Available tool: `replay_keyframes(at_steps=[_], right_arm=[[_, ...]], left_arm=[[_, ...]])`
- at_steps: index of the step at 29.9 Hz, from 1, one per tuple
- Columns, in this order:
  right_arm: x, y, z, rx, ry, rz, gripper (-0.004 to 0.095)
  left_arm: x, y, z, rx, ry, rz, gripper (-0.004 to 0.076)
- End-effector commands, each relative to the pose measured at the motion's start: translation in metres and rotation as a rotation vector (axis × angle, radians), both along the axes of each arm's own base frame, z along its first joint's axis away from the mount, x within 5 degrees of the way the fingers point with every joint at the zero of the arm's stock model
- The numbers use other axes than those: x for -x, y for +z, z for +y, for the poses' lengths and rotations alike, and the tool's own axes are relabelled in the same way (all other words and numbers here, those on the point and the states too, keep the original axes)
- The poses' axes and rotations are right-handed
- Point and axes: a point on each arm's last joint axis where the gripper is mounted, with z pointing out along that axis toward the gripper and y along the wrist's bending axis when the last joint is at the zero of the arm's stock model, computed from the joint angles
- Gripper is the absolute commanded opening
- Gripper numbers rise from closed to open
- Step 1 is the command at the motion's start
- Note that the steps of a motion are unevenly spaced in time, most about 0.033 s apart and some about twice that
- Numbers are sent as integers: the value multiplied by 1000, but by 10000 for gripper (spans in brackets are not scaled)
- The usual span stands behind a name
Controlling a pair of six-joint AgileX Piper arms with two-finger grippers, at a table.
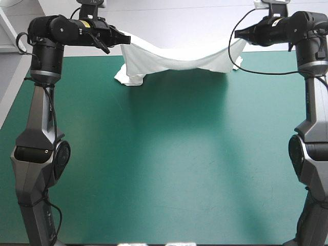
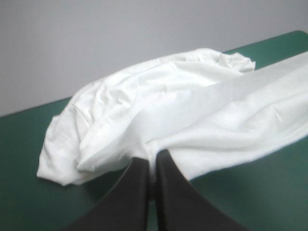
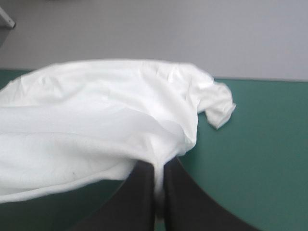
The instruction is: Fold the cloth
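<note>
Since the T-shirt point(image 1: 174, 57) is soft, light and limp, it sags between the two grips above the table's far edge, its left end trailing in a heap on the teal-green cover point(image 1: 164, 154). The left gripper point(image 2: 153, 160) and right gripper point(image 3: 159, 166) each clamp fabric, fingers nearly together. Corners or hems likely give the best hold; that trailing heap and the right end may drag.
</note>
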Motion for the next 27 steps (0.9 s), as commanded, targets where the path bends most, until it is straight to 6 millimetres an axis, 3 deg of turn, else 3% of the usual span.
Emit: replay_keyframes(at_steps=[1,5,9,15,21,27], right_arm=[[27,19,0,-9,29,3,-17],[37,-3,0,-5,43,142,-16],[53,-15,1,-6,50,233,-15],[88,-41,5,40,53,364,-15],[129,-80,13,101,75,521,-15],[181,-120,20,218,98,662,-15]], left_arm=[[21,16,-2,79,-12,39,-10],[21,0,-10,104,-27,140,-10],[33,-33,-14,52,-36,298,-10],[89,-86,-11,-23,-71,539,-10],[143,-107,3,-85,-88,612,-10],[179,-125,13,-127,-77,656,-10]])
